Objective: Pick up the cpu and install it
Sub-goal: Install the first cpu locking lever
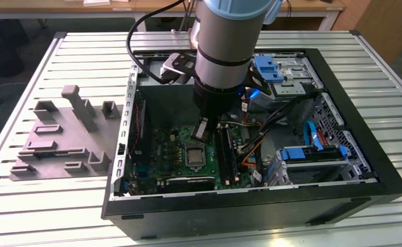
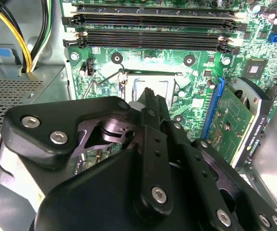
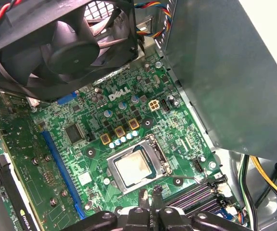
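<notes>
exterior view first: we see the open black desktop computer case lying on its side on the slatted metal table, with the grey robot arm reaching down into it. inside lies the green motherboard, and toward the exterior view's left, outside the case, sits a grey moulded fixture tray. the first wrist view takes in the black case fan at the board's edge, the long blue expansion slot, and the rectangular metal socket frame.

the small square cpu with its silvery-grey metal top already rests inside that frame, flat and square to it as far as we can judge; whether the thin wire retention lever is latched we cannot tell from this angle.

the black two-finger gripper hangs just beside the socket, on the side of the black memory slots, with its fingertips drawn close together and nothing between them; it touches neither chip nor frame.

to finish this step well, we judge the chip should sit level in its socket with no corner riding up, and any pressing contact should come straight down, gently, clear of the small capacitors nearby.
</notes>
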You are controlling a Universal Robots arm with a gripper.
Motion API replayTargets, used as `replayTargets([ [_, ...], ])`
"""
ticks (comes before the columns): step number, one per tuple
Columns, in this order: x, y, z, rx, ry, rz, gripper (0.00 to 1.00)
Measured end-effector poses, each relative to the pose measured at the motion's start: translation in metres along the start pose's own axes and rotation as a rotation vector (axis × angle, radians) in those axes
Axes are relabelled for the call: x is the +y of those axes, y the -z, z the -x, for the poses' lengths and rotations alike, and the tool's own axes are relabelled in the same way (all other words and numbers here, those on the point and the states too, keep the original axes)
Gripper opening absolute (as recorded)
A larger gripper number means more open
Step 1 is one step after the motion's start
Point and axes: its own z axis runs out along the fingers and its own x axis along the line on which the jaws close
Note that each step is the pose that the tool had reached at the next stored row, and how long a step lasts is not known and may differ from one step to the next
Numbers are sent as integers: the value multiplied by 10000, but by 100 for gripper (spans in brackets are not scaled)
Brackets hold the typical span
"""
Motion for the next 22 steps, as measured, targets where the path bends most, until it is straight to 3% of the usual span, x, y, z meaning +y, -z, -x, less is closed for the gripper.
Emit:
replayTargets([
  [4,0,0,0,0,1,0,16],
  [5,0,0,0,0,1,0,10],
  [10,0,0,0,0,2,0,11],
  [11,0,0,0,0,2,0,17],
  [16,0,0,0,0,4,0,16],
  [17,0,0,0,0,3,0,11],
  [22,0,0,0,1,4,0,11],
])
